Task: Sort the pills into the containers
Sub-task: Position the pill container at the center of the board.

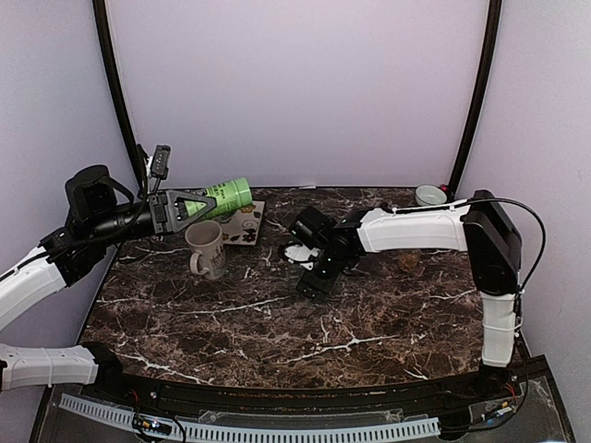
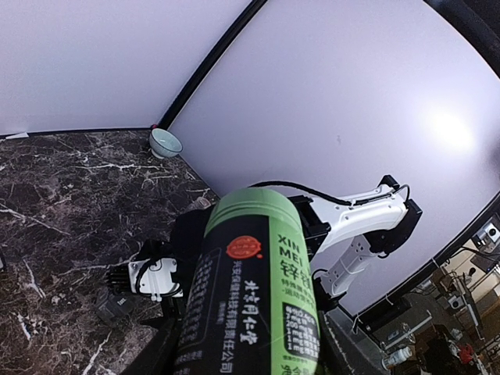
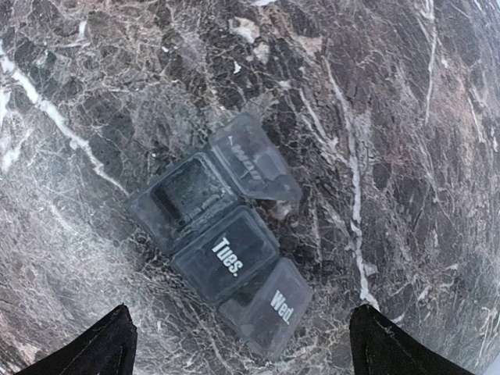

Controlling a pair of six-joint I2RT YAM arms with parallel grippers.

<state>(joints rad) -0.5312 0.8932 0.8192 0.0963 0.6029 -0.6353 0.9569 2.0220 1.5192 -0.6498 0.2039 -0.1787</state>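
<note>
Three joined compartments form the containers, lying on the tabletop near its middle, directly under your right jaws, which hang spread wide with nothing between them. One lid stands flipped up; those marked Tues. and Wed. are down. Your left jaws clamp a green canister, tipped sideways in the air near the white mug.

The near half of the table is bare, with wide room to pass. At the back left the mug and the green canister, held in the left gripper, block the way. The right gripper hangs spread over the containers in the middle.
</note>
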